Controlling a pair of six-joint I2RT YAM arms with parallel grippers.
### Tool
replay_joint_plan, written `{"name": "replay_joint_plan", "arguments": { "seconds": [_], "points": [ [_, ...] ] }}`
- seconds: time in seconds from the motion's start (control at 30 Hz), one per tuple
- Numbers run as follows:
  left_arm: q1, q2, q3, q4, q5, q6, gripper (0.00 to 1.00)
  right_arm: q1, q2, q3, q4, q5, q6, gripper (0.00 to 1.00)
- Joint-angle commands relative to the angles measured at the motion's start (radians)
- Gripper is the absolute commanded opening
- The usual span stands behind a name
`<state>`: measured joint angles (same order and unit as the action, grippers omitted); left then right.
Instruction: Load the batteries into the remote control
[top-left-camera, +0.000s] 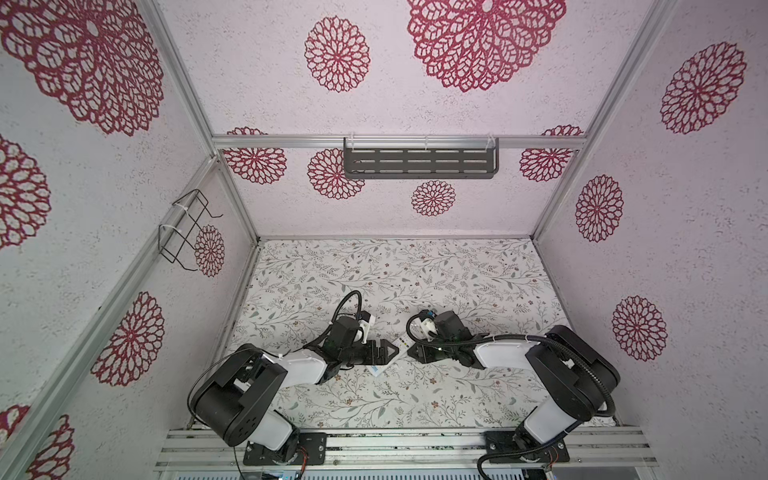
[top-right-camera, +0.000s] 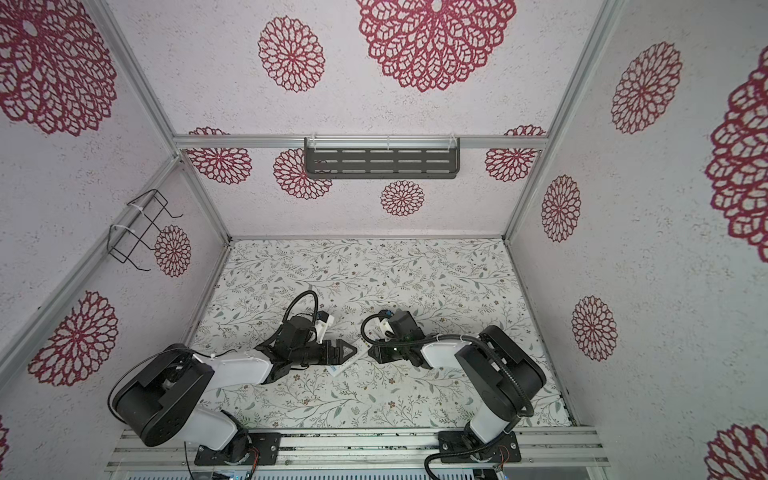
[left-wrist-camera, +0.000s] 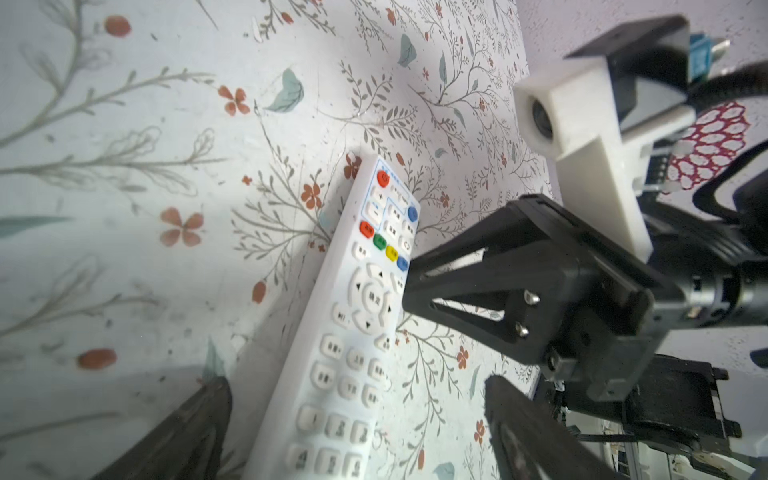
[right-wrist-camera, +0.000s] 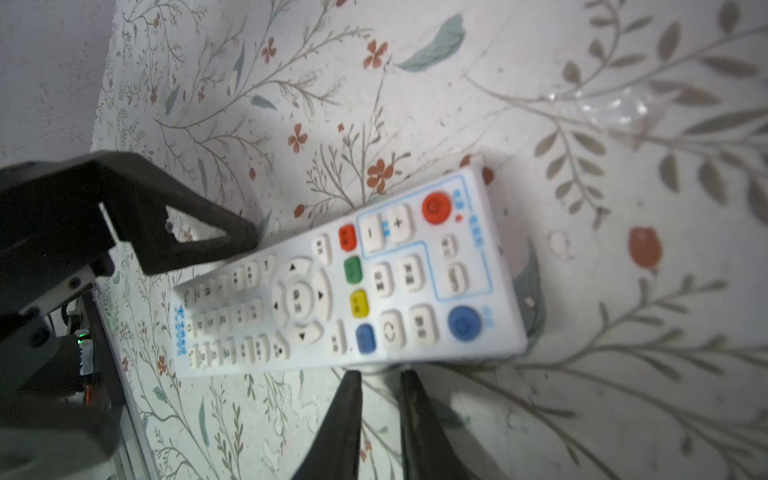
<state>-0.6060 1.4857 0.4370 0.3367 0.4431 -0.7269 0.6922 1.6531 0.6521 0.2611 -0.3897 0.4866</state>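
Top views: remote control (top-left-camera: 401, 345) (top-right-camera: 360, 345) lies flat on the floral table (top-left-camera: 457, 291), near the middle of the front half and at a diagonal, blue-logo end toward the arm bases. Both arms come in low from either side. Left gripper (top-left-camera: 385, 351) (top-right-camera: 347, 351) sits over the remote's middle and covers most of it. Right gripper (top-left-camera: 415, 354) (top-right-camera: 376, 354) is just beside the remote's other long edge, tip pointing at it.

Left wrist: remote (left-wrist-camera: 353, 332) is button side up, red power button at the far end. Left gripper (left-wrist-camera: 357, 384) has its fingers wide apart, one each side of the number-key end, with the remote running between them. They clamp nothing, and I can't tell whether either finger touches the casing. Right gripper (left-wrist-camera: 415, 282) shows side-on, tip at the remote's edge next to the coloured buttons.

Right wrist: remote (right-wrist-camera: 353, 286) fills the centre, keys up, logo at the far end. Right gripper (right-wrist-camera: 380, 380) has its fingers only a narrow gap apart with nothing between them, tips right at the near long edge by the blue button; can't tell if they touch it. One left gripper finger (right-wrist-camera: 199, 232) reaches the opposite long edge.
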Motion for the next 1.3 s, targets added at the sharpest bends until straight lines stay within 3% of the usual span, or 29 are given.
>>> {"name": "replay_joint_plan", "arguments": {
  "seconds": [0.0, 0.37, 0.63, 0.77, 0.83, 0.9, 1.0, 1.1, 1.27],
  "points": [
    [-0.030, -0.047, -0.021, -0.022, -0.019, -0.020, 0.97, -0.008, 0.055, 0.039, -0.033, 0.022, -0.035, 0.21],
    [-0.081, -0.096, -0.064, 0.012, -0.112, -0.076, 0.97, -0.014, 0.117, 0.117, -0.051, 0.032, -0.053, 0.22],
    [-0.046, -0.261, 0.028, -0.279, -0.314, -0.013, 0.97, -0.061, -0.025, 0.114, -0.203, 0.102, -0.171, 0.27],
    [0.030, -0.342, 0.107, -0.471, -0.446, 0.021, 0.97, -0.079, -0.111, 0.145, -0.309, 0.201, -0.270, 0.48],
    [0.076, -0.387, 0.151, -0.592, -0.575, 0.035, 0.97, -0.098, -0.143, 0.165, -0.363, 0.288, -0.307, 0.66],
    [0.142, -0.427, 0.205, -0.694, -0.705, 0.063, 0.98, -0.122, -0.175, 0.176, -0.406, 0.410, -0.342, 0.78],
    [0.219, -0.464, 0.240, -0.728, -0.905, 0.153, 0.97, -0.146, -0.233, 0.157, -0.383, 0.560, -0.409, 0.98],
    [0.279, -0.473, 0.228, -0.641, -1.111, 0.238, 0.97, -0.181, -0.258, 0.124, -0.297, 0.681, -0.470, 0.99],
    [0.402, -0.398, 0.177, -0.394, -1.203, 0.381, 0.97, -0.283, -0.232, 0.038, -0.099, 0.729, -0.530, 0.99]
  ]
}}
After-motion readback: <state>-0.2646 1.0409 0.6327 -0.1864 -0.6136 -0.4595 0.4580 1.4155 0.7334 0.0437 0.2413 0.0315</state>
